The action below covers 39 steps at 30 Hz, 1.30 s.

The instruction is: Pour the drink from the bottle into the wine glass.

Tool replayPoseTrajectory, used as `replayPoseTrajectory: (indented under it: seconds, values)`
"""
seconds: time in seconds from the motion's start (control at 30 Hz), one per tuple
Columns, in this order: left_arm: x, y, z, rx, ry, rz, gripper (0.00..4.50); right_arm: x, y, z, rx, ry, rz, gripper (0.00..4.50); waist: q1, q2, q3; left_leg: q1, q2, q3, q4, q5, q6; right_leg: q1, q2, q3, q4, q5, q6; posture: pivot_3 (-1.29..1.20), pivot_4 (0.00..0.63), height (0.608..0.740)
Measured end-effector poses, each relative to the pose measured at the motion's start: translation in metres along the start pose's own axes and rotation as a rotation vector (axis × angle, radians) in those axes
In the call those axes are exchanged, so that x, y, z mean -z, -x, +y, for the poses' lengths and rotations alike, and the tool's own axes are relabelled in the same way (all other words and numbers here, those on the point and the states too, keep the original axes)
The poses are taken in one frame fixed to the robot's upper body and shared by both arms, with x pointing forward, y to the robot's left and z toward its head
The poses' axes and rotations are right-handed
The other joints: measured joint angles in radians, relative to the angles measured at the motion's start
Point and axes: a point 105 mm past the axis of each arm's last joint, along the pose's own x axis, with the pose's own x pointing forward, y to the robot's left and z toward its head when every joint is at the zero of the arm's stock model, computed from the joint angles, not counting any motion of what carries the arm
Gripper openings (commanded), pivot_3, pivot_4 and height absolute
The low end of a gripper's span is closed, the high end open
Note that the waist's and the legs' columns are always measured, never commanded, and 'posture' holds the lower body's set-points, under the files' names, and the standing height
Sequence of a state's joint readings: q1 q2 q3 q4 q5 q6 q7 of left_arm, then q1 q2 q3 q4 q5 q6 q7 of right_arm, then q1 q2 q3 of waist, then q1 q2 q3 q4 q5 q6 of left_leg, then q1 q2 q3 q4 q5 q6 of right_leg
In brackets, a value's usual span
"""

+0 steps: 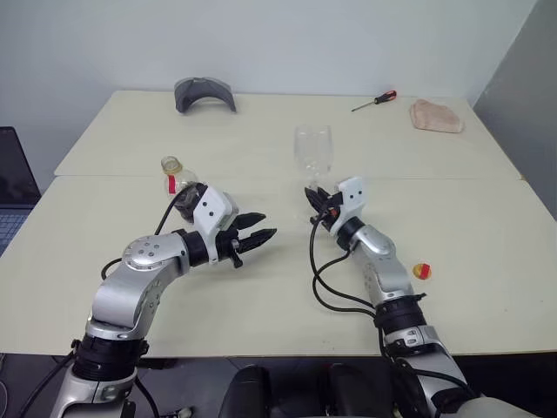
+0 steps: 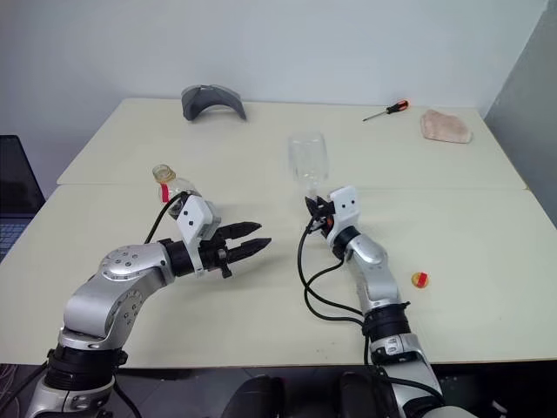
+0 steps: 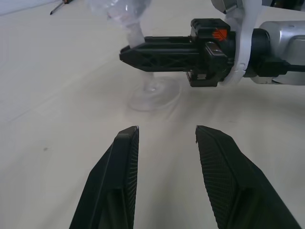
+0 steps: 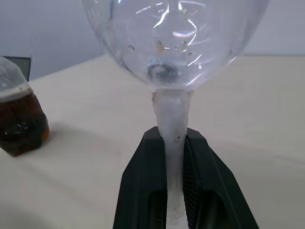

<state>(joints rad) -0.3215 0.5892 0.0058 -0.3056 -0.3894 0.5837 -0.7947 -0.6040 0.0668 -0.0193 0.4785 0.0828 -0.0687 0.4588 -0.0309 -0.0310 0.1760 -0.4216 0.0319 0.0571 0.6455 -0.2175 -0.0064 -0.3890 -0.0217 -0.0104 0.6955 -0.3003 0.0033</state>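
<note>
Both arms reach over the cream tabletop point(image 1: 452, 200): right claw point(image 4: 174, 157) pinches the wine glass point(image 1: 312, 150) stem, left claw point(image 1: 258, 238) spread beside it, empty.

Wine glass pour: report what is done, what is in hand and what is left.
Done: the bottle stands uncapped on the table, its cap lying apart near the right arm.
In hand: the right gripper is shut on the stem of the wine glass, which is empty.
Left: the left gripper is open and empty, so the drink remains in the bottle, unpoured.
</note>
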Motion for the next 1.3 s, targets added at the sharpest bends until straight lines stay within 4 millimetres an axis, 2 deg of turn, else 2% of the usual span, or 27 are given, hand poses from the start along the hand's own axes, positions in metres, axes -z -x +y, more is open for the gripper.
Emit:
replayPoseTrajectory:
  seconds: [0.1,0.2,0.37,0.43,0.47,0.57,0.73,0.8,1.17,1.3]
  values:
    - [-0.004,-0.001,0.001,-0.002,-0.009,-0.008,1.98,0.008,0.003,0.002,-0.012,-0.004,0.005,0.15,0.002,0.000,0.000,0.000,0.000,0.000,0.000,0.000,0.000,0.000,0.000,0.000,0.000,0.000,0.000,0.00,0.150,0.740]
    - [-0.005,-0.002,0.001,0.000,-0.010,-0.014,1.98,0.023,0.014,0.006,-0.036,-0.002,0.035,0.15,0.002,0.000,0.000,0.000,0.000,0.000,0.000,0.000,0.000,0.000,-0.001,0.000,0.000,0.000,0.000,0.00,0.150,0.740]
    - [-0.008,-0.002,0.001,0.010,-0.016,-0.019,1.98,0.024,0.028,0.006,-0.057,0.030,0.030,0.15,0.002,0.000,0.000,0.002,0.000,0.000,0.000,0.000,0.000,0.001,0.000,0.000,0.001,0.000,0.000,0.00,0.150,0.740]
    - [-0.009,-0.002,0.001,0.015,-0.019,-0.022,1.98,0.025,0.031,0.007,-0.063,0.036,0.031,0.90,0.002,0.000,0.000,0.002,0.000,0.000,0.000,0.000,0.000,0.001,0.000,0.000,0.001,0.000,0.000,0.00,0.150,0.740]
    - [-0.009,-0.002,0.001,0.021,-0.020,-0.023,1.98,0.027,0.033,0.008,-0.067,0.039,0.043,1.10,0.002,0.000,0.000,0.002,0.000,0.000,0.000,0.000,0.000,0.001,0.000,0.000,0.001,0.000,-0.001,0.00,0.150,0.740]
    - [-0.007,-0.002,0.003,0.023,-0.013,-0.018,1.98,0.047,0.046,0.009,-0.081,0.040,0.136,2.14,0.003,0.000,0.000,0.002,0.000,0.000,0.000,0.000,0.000,0.002,-0.001,0.000,0.001,0.000,-0.001,0.00,0.150,0.740]
    - [-0.007,-0.002,0.003,0.030,-0.015,-0.022,1.98,0.049,0.051,0.007,-0.078,0.074,0.176,3.94,0.002,0.000,0.000,0.003,0.000,0.000,0.000,0.000,0.000,0.002,0.000,0.000,0.001,-0.001,-0.001,0.00,0.150,0.740]
    - [-0.007,-0.002,0.002,0.035,-0.017,-0.023,1.98,0.050,0.050,0.005,-0.069,0.096,0.193,4.46,0.003,-0.001,0.000,0.003,0.000,0.000,0.000,0.000,0.000,0.003,-0.001,0.000,0.001,-0.001,-0.001,0.00,0.150,0.740]
    - [-0.008,-0.002,0.003,0.037,-0.025,-0.031,1.98,0.050,0.046,-0.004,-0.012,0.127,0.249,4.46,0.005,-0.002,-0.001,0.005,0.000,0.000,0.000,0.000,0.000,0.004,-0.001,0.000,0.001,-0.001,-0.001,0.00,0.150,0.740]
    - [-0.009,-0.002,0.002,0.035,-0.024,-0.042,1.98,0.049,0.054,-0.005,-0.013,0.131,0.260,4.46,0.010,-0.002,-0.002,0.004,-0.001,0.000,0.000,0.000,0.000,0.004,-0.001,0.000,0.000,-0.001,-0.001,0.00,0.150,0.740]
